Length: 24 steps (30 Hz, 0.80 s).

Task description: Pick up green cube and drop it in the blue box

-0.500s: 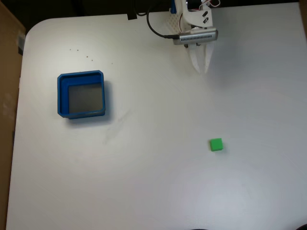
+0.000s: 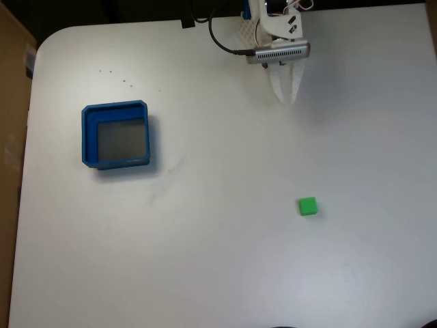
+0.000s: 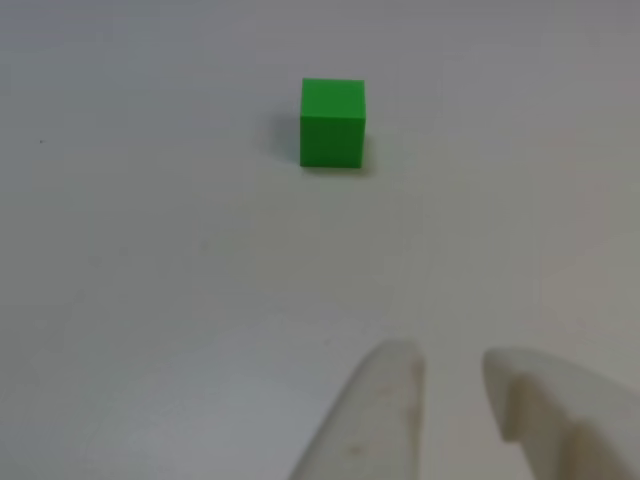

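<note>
1. The small bright green solid cube (image 2: 307, 206) sits on the white table top (image 2: 218, 273), at about four o'clock from the table's centre in the fixed view, with nothing touching it.
2. The square, shallow blue plastic box (image 2: 87, 137) with raised walls and a grey floor lies at about nine o'clock from that centre, well apart from the cube, and holds nothing.
3. The white two-finger gripper (image 2: 285, 98) hangs near the twelve o'clock edge of the table, pointing toward six o'clock; the cube lies well off from it, toward five o'clock.
4. In the other view the gripper (image 3: 452, 372) comes in from the six o'clock edge. Its two pale fingertips (image 3: 385, 400) stand a narrow gap apart with nothing between them, so it is nearly closed and grasps nothing. The green cube (image 3: 332, 122) lies ahead at roughly eleven o'clock from the tips.
5. Judged from this, the task is at its opening step: the reach toward the cube, with pick-up not yet done.
6. The next move likely calls for widening the fingers past the cube's width, travelling out to it, and lowering so the fingers straddle two opposite faces.
</note>
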Motion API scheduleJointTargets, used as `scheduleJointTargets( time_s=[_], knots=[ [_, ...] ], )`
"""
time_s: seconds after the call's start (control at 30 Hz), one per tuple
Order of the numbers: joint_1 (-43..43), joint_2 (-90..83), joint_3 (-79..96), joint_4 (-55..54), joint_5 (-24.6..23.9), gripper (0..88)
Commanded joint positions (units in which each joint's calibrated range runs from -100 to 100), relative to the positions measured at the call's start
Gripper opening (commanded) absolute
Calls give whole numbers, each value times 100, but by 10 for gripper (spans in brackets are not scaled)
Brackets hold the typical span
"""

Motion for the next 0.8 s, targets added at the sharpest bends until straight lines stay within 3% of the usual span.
scheduleJointTargets(
  time_s=[0.0, 0.77],
  knots=[
    [4, -24, 36, -130, 20, 5],
    [-10, 527, -434, -179, 15, 5]
  ],
)
